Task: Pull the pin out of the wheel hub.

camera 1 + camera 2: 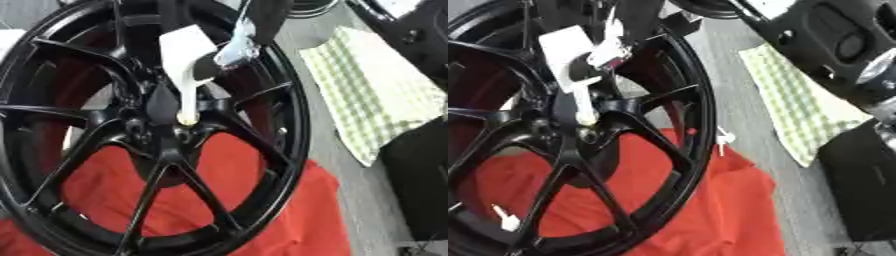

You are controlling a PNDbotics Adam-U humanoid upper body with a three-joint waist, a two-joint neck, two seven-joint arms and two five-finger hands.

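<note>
A black multi-spoke wheel [262, 165] lies tilted on a red cloth [289, 220] and fills most of both views. A white pin [186, 75], with a broad flat head and a narrow shaft, stands over the hub [179, 135]. Its tip touches or sits just above a bolt hole to the right of the hub's middle; I cannot tell which. My right hand [238, 46] reaches in from the top, with black fingers and a silver joint curled round the pin's head. The right arm [833, 40] runs along the upper right. My left hand shows in no view.
A green-and-white checked cloth [376, 95] lies on the grey table to the right of the wheel. A black box [420, 185] stands at the lower right. Two small white bits sit on the rim [724, 140] and near the lower left spoke [506, 219].
</note>
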